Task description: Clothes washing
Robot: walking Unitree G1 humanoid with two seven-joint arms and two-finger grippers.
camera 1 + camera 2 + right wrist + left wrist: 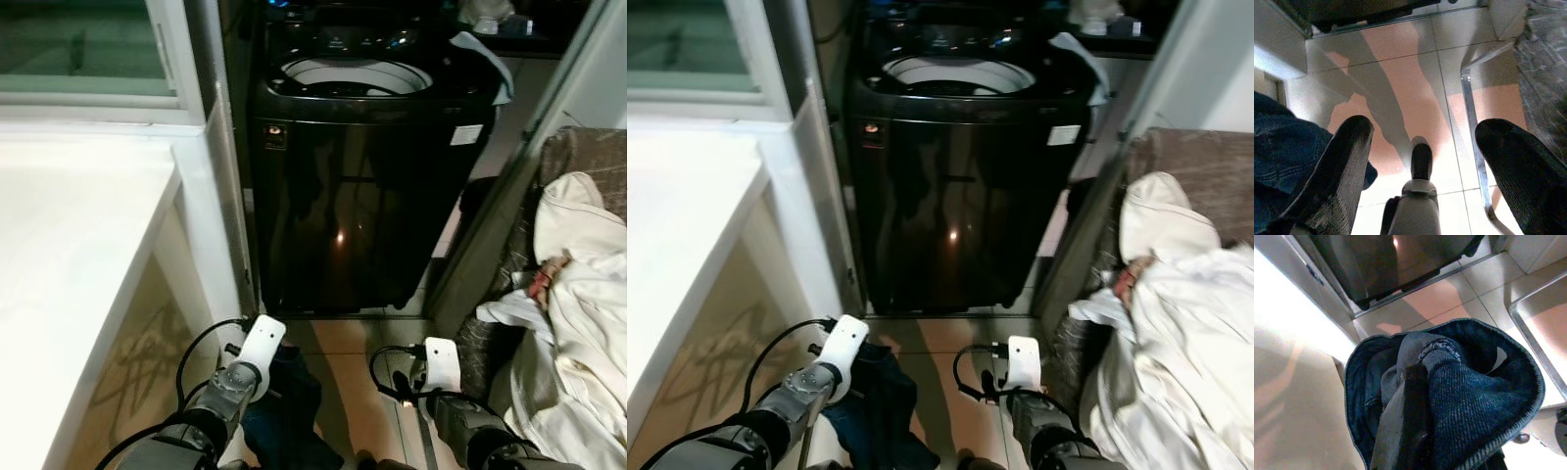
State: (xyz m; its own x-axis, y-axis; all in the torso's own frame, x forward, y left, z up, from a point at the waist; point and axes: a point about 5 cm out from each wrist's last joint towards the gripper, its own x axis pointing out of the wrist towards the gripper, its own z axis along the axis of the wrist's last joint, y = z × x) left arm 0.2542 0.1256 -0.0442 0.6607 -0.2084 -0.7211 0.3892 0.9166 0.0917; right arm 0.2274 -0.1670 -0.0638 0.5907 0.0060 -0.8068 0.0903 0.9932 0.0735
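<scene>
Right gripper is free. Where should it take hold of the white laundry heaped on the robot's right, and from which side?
Grip the raised rounded bulge at the top of the white laundry, coming from above and the robot's left. That fold stands proud of the heap, so the open right gripper can likely close around it; the lower cloth lies flatter.

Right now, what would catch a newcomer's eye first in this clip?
The black washer straight ahead, its lid open and the pale drum showing. Low down, the left gripper is shut on dark jeans above the tiled floor, and the right gripper hangs open beside it. A heap of white laundry lies on the robot's right.
</scene>
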